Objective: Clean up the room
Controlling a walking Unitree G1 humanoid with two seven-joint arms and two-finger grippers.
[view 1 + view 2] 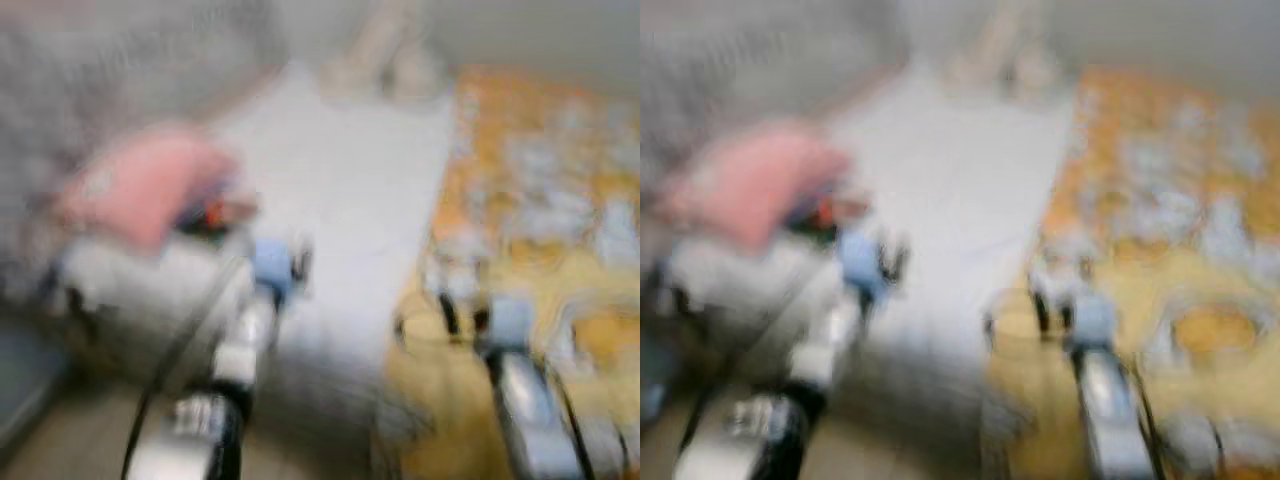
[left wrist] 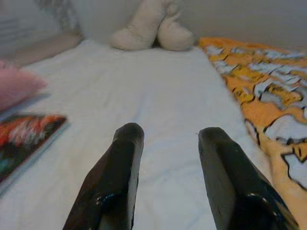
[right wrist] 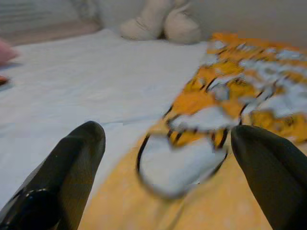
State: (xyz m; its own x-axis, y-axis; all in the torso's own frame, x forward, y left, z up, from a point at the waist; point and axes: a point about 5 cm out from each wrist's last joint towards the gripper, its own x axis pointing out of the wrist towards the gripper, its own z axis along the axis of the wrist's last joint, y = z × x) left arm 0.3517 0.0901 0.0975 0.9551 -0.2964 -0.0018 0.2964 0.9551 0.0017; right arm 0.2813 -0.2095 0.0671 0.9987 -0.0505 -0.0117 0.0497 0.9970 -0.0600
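The eye views are heavily blurred. A bed with a white sheet [image 2: 158, 96] lies ahead, and an orange, white-patterned blanket [image 3: 230, 100] covers its right side. My left gripper [image 2: 165, 136] hovers open over the bare sheet with nothing between its fingers. My right gripper [image 3: 168, 139] is wide open just above the blanket's edge, holding nothing. A colourful book [image 2: 26, 136] lies on the sheet to the left, beside a pink pillow [image 1: 140, 190]. A cream plush toy [image 2: 151, 26] sits at the head of the bed.
A grey wall [image 2: 249, 19] stands behind the bed. A pale rounded shape [image 1: 130, 290], too blurred to identify, sits at the bed's near left. Floor [image 1: 70, 440] shows at the lower left.
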